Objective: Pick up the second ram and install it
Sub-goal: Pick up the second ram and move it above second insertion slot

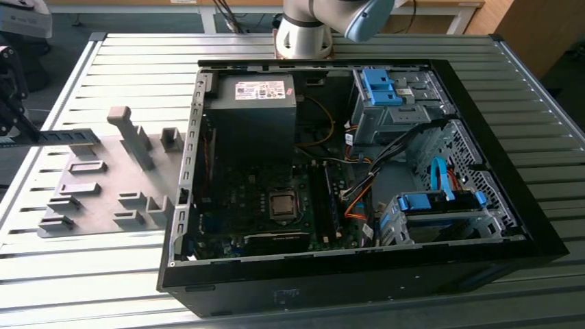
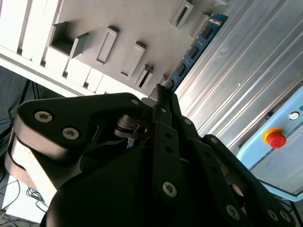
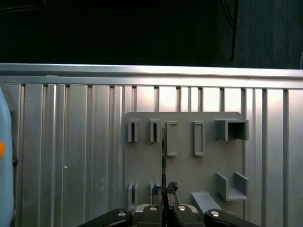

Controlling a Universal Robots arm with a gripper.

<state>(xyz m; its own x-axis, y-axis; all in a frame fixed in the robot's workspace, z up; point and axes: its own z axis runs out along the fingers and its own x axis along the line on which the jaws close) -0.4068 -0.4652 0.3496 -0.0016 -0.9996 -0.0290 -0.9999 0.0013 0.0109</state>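
Observation:
My gripper point(image 2: 162, 94) is shut on the middle part of the second ram point(image 2: 194, 47), a thin blue-green board with dark chips that sticks out past the fingertips. In the first wrist view the ram point(image 3: 164, 156) shows edge-on as a thin line, rising from the gripper point(image 3: 164, 201) over the grey fixture plate point(image 3: 184, 170). In the exterior view the gripper point(image 1: 23, 137) is at the far left edge and holds the ram point(image 1: 66, 136) level above the plate's far end point(image 1: 101, 192). The ram's gripped part is hidden between the fingers.
An open black computer case point(image 1: 512, 205) fills the middle and right of the slatted metal table point(image 1: 82, 274), with the motherboard point(image 1: 274, 199) and its memory slots point(image 1: 322, 195) exposed. Grey blocks point(image 1: 133, 137) stand upright on the plate. The arm's base point(image 1: 306, 34) is behind the case.

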